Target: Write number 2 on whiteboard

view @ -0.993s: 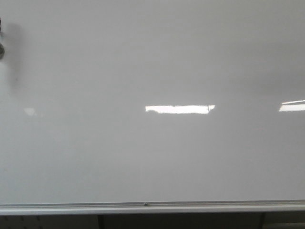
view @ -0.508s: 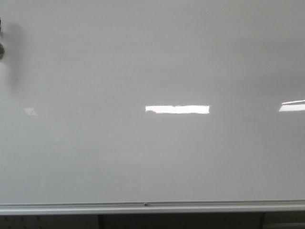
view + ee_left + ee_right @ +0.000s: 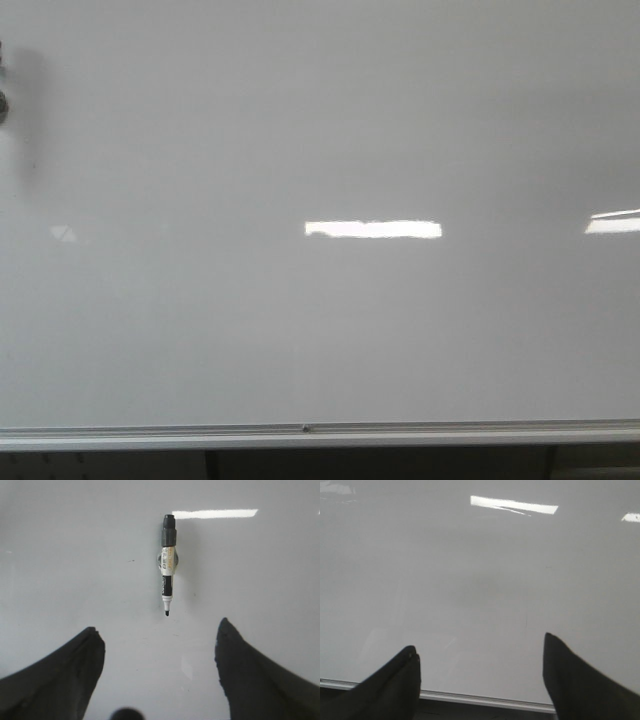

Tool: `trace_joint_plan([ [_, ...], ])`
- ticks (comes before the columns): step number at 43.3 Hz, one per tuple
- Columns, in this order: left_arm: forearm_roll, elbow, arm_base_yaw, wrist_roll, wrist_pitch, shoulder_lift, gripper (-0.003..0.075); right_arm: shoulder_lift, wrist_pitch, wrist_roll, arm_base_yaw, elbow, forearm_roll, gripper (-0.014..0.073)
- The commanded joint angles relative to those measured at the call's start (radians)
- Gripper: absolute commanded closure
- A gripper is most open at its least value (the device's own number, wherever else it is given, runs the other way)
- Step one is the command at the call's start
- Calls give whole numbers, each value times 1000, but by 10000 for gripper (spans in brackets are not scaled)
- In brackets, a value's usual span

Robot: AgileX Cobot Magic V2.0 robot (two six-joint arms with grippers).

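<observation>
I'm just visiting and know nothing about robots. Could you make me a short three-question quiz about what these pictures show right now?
1. True or false: the left gripper is holding the marker.
2. Which way does the marker's tip point in the left wrist view? A) toward the gripper's fingers B) away from them C) it is capped
3. Fill in: the whiteboard shows bright light reflections but no ______ number.

Key
1. False. Both the left gripper and the right gripper are open and empty; the marker sits on the board by itself.
2. A. The bare tip points toward the fingers.
3. Written. No stroke of a 2 is visible yet.
</observation>
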Motion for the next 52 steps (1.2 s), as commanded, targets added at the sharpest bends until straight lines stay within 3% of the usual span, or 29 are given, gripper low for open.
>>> trace_joint_plan([
  [1, -16, -45, -22, 21, -48, 44, 198, 20, -73, -14, -5, -29, 7, 32],
  [11, 16, -114, -117, 27, -46, 208, 200, 19, -74, -14, -5, -29, 7, 32],
  [30, -8, -302, -29, -39, 0, 566, 208, 19, -80, -14, -5, -29, 7, 32],
  [52, 3, -454, -29, -36, -115, 860, 209, 19, -118, -14, -5, -29, 7, 32],
])
